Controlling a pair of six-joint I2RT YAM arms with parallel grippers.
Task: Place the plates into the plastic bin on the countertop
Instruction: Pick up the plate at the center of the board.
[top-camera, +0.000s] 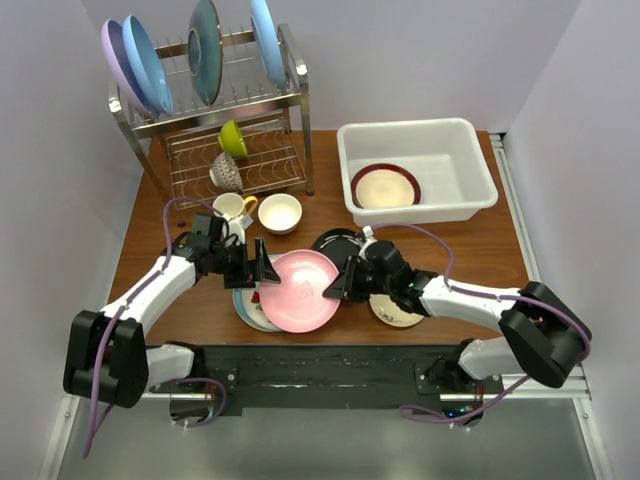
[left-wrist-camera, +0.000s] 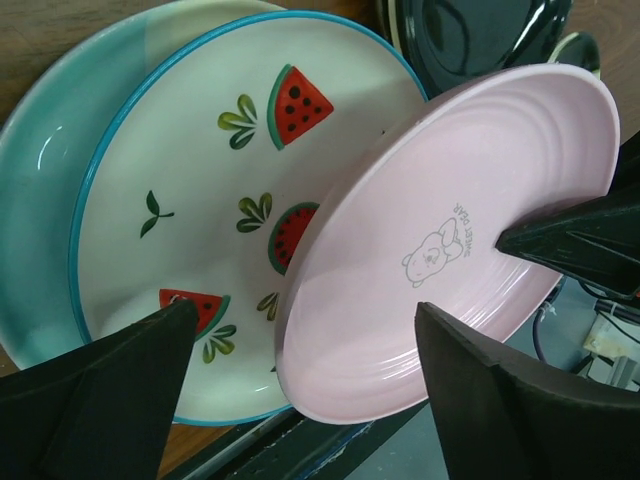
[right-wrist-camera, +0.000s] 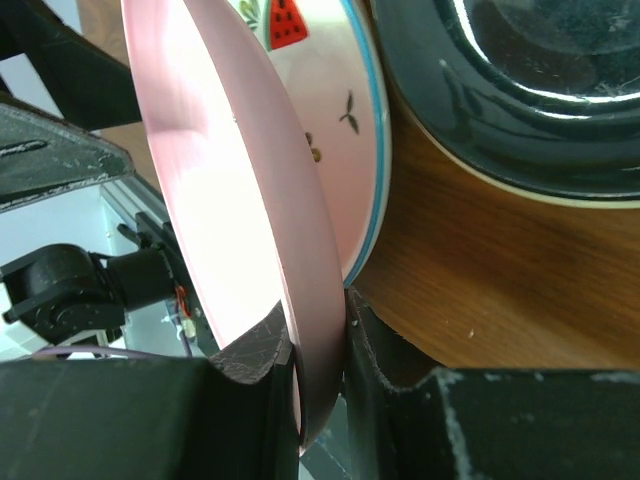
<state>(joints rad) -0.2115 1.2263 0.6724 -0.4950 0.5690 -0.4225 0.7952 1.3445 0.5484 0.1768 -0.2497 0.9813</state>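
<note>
My right gripper is shut on the right rim of the pink plate, which is tilted up off the stack. In the right wrist view the rim is pinched between the fingers, gripper. My left gripper is open at the plate's left edge; in the left wrist view its gripper has one jaw either side of the pink plate without touching it. Under it lie the fruit-slice plate and the teal-and-cream plate. The black plate lies behind. The white bin holds the maroon-rimmed plate.
A small cream plate lies partly under my right arm. A steel rack at the back left holds blue, lilac and dark teal plates. A mug and a cream bowl stand in front of it on the wooden countertop.
</note>
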